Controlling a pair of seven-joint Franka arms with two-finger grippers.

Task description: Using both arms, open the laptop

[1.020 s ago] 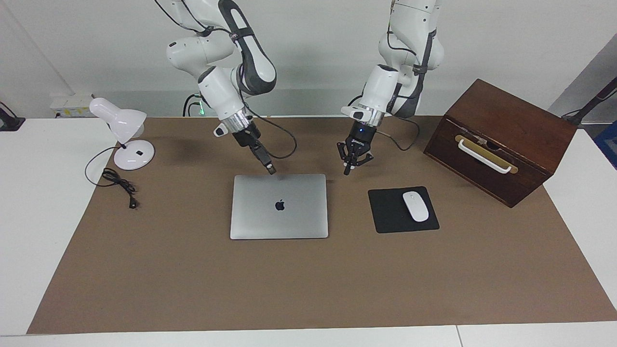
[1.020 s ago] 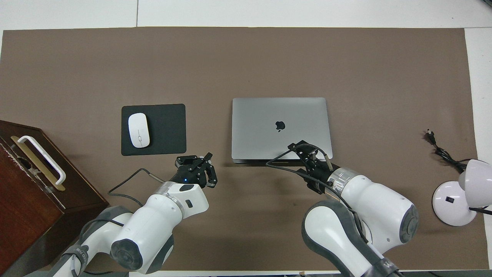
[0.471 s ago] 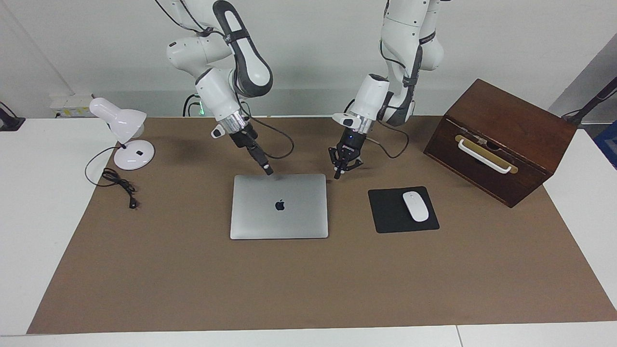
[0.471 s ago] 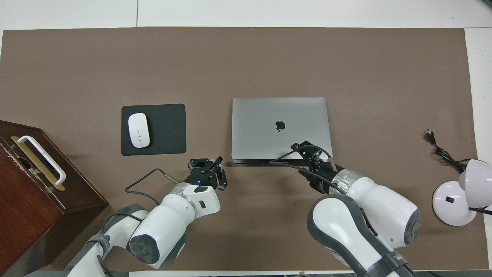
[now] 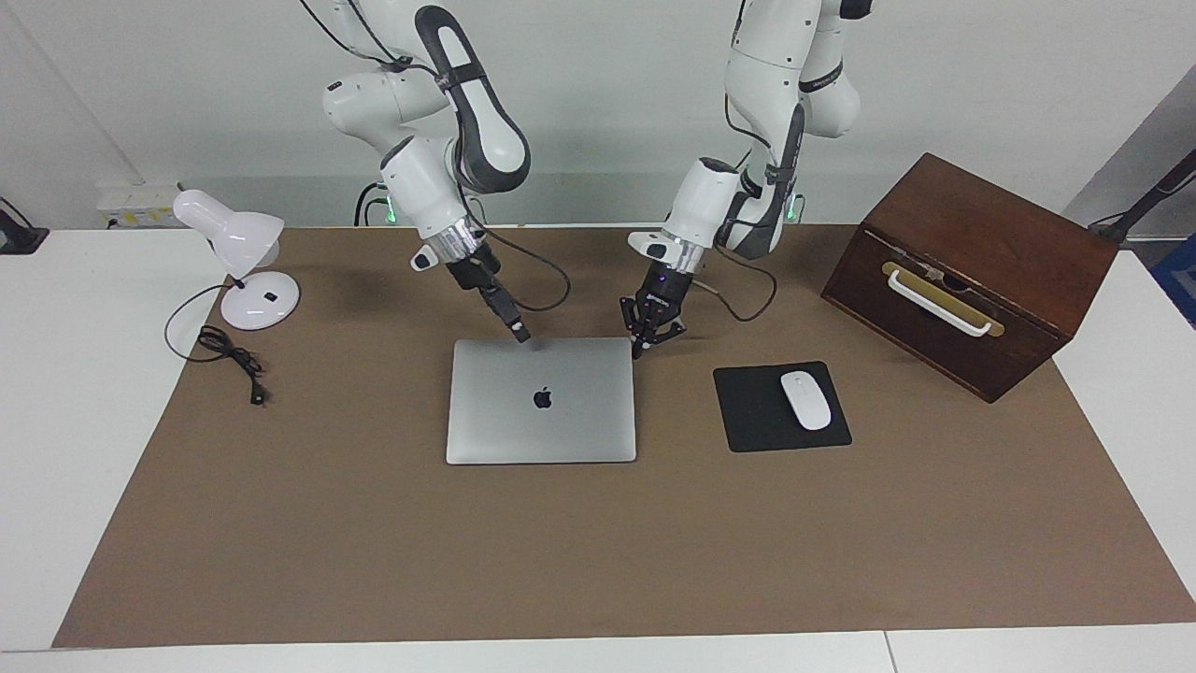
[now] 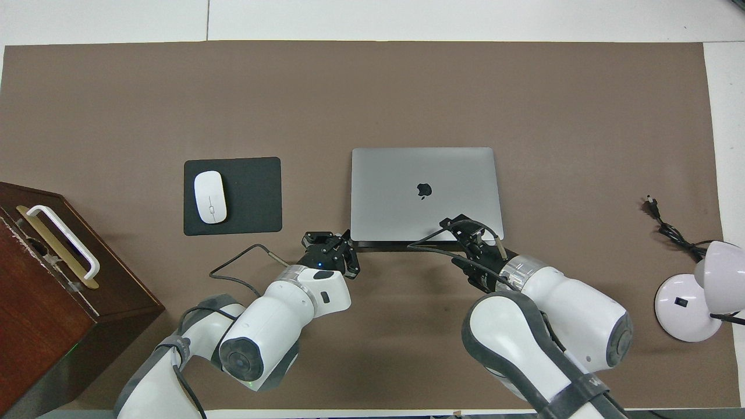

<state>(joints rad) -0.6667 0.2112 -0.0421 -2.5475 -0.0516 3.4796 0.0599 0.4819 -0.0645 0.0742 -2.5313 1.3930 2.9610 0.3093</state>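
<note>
The silver-grey laptop (image 5: 542, 400) lies closed and flat on the brown mat, apple logo up; it also shows in the overhead view (image 6: 425, 192). My right gripper (image 5: 520, 334) is tilted down with its tip at the laptop's edge nearest the robots, over the lid's rim (image 6: 463, 226). My left gripper (image 5: 647, 342) is open and low beside the laptop's near corner toward the left arm's end of the table (image 6: 333, 240). It holds nothing.
A black mouse pad (image 5: 752, 411) with a white mouse (image 5: 805, 400) lies beside the laptop toward the left arm's end. A brown wooden box (image 5: 972, 271) with a white handle stands past it. A white desk lamp (image 5: 245, 257) and its cable (image 5: 234, 360) are at the right arm's end.
My left gripper has moved from near the mouse pad toward the laptop's near corner. My right gripper has stayed at the laptop's near edge, shifting only slightly. The laptop has not moved.
</note>
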